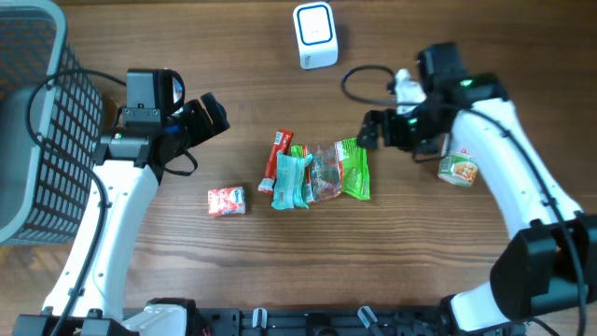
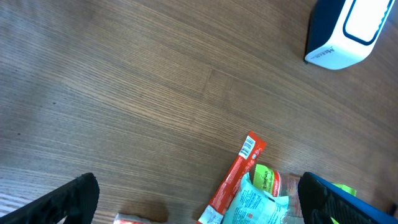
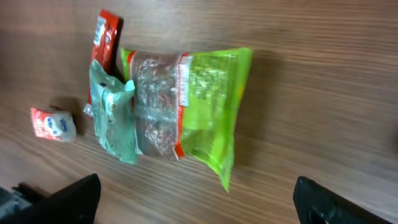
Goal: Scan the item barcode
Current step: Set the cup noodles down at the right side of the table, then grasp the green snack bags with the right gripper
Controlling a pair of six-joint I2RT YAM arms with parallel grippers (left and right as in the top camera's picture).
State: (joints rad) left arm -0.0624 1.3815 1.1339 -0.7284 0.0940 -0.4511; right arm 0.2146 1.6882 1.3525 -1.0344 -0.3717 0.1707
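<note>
Scanner [image 1: 315,35] overhead and left-wrist, basket [image 1: 61,131] overhead only, left pincer [image 1: 215,119] and right pincer [image 1: 367,133] wide open, empty

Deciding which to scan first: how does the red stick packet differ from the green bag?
The red stick packet is long and narrow; the green bag is wide and flat. The stick shows a barcode at one end; none shows on the bag. The bag has a clear part; the stick is opaque. Both touch the teal packet.
</note>
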